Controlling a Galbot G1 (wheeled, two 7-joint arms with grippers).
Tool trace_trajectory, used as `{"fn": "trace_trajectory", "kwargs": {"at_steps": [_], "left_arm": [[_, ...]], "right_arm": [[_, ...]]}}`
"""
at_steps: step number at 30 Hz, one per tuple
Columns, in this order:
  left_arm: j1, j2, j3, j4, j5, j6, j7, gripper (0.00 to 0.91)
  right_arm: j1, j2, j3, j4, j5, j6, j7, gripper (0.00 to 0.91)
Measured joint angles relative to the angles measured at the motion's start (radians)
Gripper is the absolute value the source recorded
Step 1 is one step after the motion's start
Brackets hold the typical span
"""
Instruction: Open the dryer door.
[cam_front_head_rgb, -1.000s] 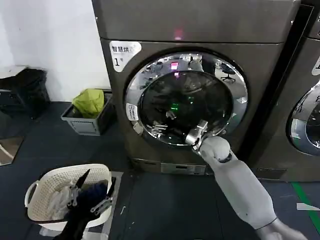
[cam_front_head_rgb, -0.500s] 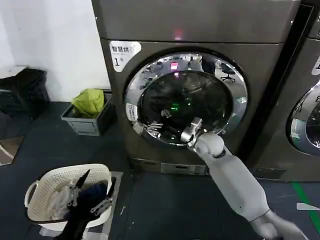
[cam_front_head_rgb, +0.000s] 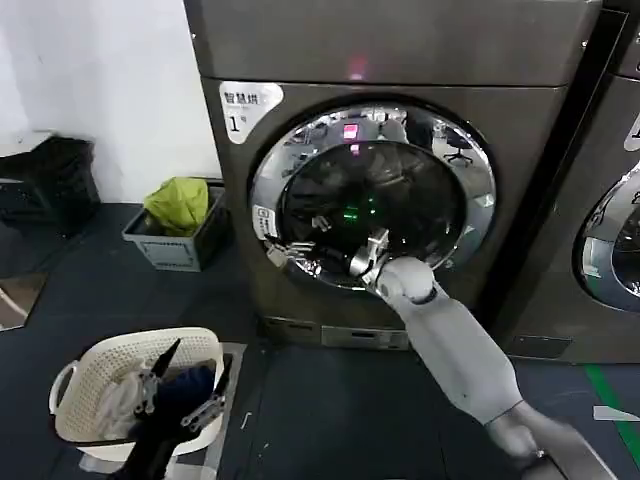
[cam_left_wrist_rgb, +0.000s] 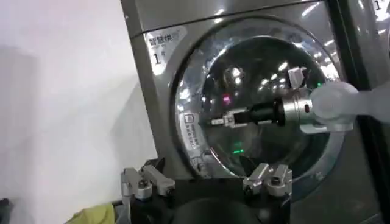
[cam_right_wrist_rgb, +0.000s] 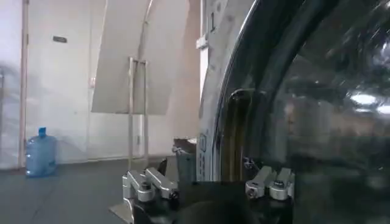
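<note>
Facing the robot, dryer door (cam_front_head_rgb: 400, 160) upright, shut

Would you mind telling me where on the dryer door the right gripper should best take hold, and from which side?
Probably the left edge of the dryer door, coming in from the front. The right wrist view shows a dark recess just inside the chrome ring there, a likely finger pull. The right gripper is low on the glass with open jaws, so it would shift left to that edge. The hinge side cannot be made out.

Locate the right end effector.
In the head view, the right end effector is against the lower glass of the dryer door, heading toward its left chrome rim.
</note>
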Motion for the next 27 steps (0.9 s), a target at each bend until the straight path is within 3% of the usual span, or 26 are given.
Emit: {"fn": "trace_trajectory", "kwargs": {"at_steps": [27], "left_arm": [[0.002,-0.001,-0.004,-0.005,-0.006,-0.002,0.0,0.907]], "right_arm": [[0.047,0.034,-0.071,-0.006,0.004,-0.017,-0.023,0.907]]}}
